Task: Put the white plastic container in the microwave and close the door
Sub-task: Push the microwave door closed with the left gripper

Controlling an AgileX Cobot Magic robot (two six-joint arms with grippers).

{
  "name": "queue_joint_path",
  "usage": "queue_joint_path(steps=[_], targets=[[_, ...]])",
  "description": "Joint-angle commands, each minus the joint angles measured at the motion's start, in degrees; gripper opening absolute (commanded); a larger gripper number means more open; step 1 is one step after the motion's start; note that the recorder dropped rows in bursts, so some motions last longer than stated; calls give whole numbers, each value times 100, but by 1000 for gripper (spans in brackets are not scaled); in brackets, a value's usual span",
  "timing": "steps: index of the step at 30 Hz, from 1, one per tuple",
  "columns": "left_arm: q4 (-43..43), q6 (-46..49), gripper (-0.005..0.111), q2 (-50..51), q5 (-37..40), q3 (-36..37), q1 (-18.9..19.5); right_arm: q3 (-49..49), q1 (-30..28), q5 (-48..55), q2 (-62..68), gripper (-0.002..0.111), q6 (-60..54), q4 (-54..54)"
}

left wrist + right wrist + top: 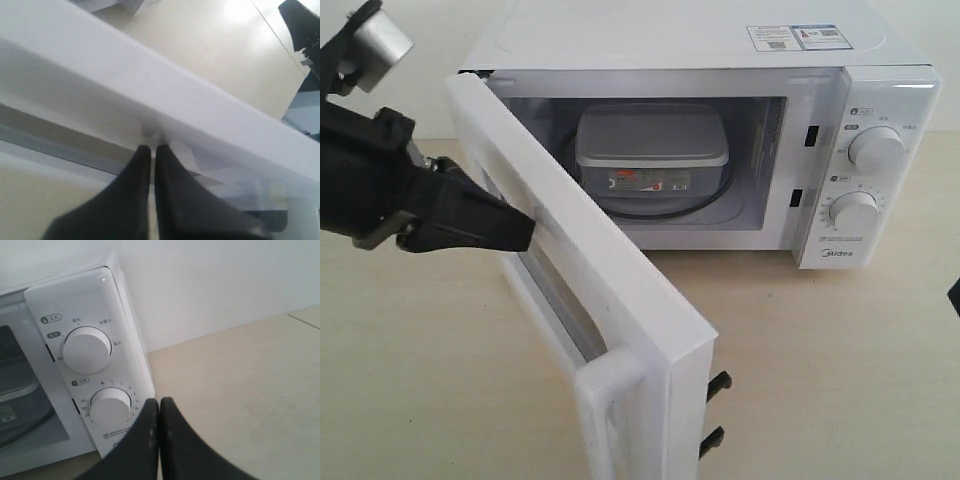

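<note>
Your left gripper (524,231), pinched shut and empty, presses the door (617,308). Push off-line and it may skid, so the door won't latch.

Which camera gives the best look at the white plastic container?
The exterior view: the white plastic container sits in plain sight inside the microwave, its door open. The right wrist view catches only a dim sliver of the cavity; the left wrist view shows the door, not the container.

Bright, even light — glare on the table (235,20) (left wrist view), door (150,90) blurred.
</note>
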Motion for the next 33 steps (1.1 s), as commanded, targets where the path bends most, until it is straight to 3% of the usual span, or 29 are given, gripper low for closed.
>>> queue_joint_path(steps=[1, 7, 15, 25, 33], targets=[[-654, 427, 4, 367, -455, -56, -263, 45, -5, -88, -21, 0, 295, -33], [-667, 427, 4, 861, -616, -495, -498, 45, -5, -308, -21, 0, 704, -122], [-552, 482, 4, 1418, -792, -1091, -678, 45, -5, 2, -21, 0, 606, -2369], [-563, 901, 4, 1674, -1567, -1163, -678, 45, -5, -81, -21, 0, 206, -2386], [-563, 901, 4, 1674, -2293, -1163, -668, 38, -5, -123, -21, 0, 206, -3962]])
